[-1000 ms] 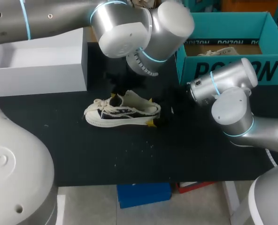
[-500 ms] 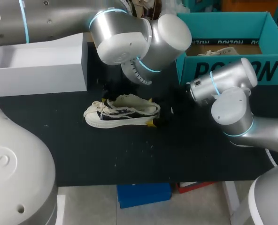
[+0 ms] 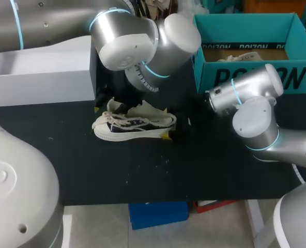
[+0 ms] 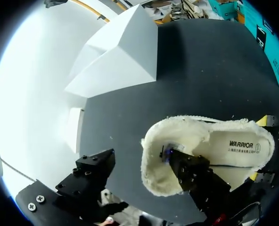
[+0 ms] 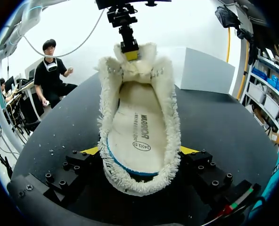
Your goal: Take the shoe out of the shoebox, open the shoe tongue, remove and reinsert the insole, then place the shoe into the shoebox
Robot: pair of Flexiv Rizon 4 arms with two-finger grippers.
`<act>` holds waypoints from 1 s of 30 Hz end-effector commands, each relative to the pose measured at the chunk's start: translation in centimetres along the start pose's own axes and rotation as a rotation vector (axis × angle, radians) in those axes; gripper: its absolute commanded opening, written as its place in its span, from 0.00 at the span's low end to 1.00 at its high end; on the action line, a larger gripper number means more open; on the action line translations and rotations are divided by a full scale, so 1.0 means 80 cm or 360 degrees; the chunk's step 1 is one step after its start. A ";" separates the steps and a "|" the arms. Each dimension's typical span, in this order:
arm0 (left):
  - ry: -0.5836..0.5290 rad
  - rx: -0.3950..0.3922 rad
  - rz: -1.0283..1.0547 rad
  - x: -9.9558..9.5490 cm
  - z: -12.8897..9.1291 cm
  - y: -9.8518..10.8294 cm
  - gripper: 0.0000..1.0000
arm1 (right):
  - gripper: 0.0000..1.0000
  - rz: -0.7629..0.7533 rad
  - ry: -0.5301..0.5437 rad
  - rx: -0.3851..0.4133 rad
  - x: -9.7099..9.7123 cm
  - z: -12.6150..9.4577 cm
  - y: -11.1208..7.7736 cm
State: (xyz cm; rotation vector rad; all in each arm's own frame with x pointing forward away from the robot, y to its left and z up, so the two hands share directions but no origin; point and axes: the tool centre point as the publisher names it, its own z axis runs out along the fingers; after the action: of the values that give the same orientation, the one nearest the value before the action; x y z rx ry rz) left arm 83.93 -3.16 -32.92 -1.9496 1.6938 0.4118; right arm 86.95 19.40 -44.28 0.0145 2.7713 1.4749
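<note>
Pinching shoe (image 3: 135, 124) at heel with right gripper (image 5: 139, 153), left gripper (image 4: 135, 161) spread, one finger inside by tongue (image 5: 132, 68), other outside past toe; risk of tongue slipping off, or shoe yanked from clamp if pulled hard.

1. Cream canvas on the low lace-up shoe (image 3: 135, 125), woolly and frayed along the collar; smooth white rubber round the sole.
2. Off-white printed insole (image 5: 137, 132), flat, smooth and matt.
3. Matt black table top (image 3: 204, 165), finely rough, flecked with pale crumbs.
4. Dull teal cardboard shoebox (image 3: 251, 77); smooth, matt white box (image 3: 39, 72), seemingly cardboard too.
5. Brushed silver metal with a satin sheen on the left arm (image 3: 124, 39) and right arm (image 3: 256, 111).
6. Matt black screwed blocks on the right gripper (image 5: 139, 151), yellow plastic-looking tips.
</note>
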 end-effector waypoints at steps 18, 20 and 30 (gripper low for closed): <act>-0.0010 -0.0065 -0.0094 -0.026 0.037 0.009 1.00 | 0.00 0.0002 0.0000 0.0003 -0.001 0.002 -0.001; -0.0010 -0.0077 -0.0100 -0.028 0.042 0.010 1.00 | 0.00 0.0002 0.0000 0.0003 -0.001 0.002 -0.001; -0.0015 -0.0133 -0.0129 -0.035 0.066 0.013 1.00 | 0.00 0.0002 0.0000 0.0003 -0.001 0.002 -0.001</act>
State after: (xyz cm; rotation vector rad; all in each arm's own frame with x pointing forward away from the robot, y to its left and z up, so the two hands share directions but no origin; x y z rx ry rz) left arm 82.89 1.23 -35.12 -2.0570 1.6011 0.4703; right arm 86.95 19.46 -44.22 0.0139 2.7707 1.4761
